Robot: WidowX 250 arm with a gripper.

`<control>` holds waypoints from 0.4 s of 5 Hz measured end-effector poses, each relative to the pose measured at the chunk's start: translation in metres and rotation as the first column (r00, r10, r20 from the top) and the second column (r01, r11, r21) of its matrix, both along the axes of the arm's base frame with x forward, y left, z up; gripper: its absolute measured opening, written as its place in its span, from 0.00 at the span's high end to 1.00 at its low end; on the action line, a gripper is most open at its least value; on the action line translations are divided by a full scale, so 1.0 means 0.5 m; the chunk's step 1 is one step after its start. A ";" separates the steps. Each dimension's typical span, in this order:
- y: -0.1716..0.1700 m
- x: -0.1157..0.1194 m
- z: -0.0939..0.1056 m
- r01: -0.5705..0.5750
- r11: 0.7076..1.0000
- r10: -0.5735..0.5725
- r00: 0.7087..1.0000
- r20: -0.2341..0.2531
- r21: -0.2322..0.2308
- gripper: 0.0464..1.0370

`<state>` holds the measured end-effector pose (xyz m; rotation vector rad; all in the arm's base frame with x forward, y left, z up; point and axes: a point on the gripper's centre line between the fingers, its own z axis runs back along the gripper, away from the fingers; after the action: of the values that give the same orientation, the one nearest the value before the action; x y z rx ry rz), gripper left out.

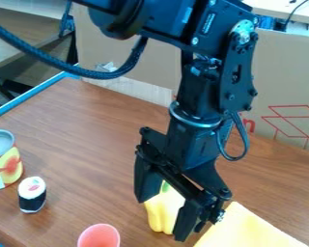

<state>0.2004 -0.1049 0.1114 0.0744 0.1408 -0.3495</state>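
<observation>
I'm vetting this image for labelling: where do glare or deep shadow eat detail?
In the camera view, the black gripper is so dark that much of its surface merges; the yellow sheet at lower right looks bright and nearly even; the ring above the gripper catches a thin highlight.

Bright, even light, with soft overall blur.
</observation>
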 end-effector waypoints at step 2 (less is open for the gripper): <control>-0.052 0.003 -0.025 0.038 0.999 -0.038 0.999 -0.009 -0.014 0.04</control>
<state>0.2021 -0.1309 0.0989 0.0621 0.1464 -0.3884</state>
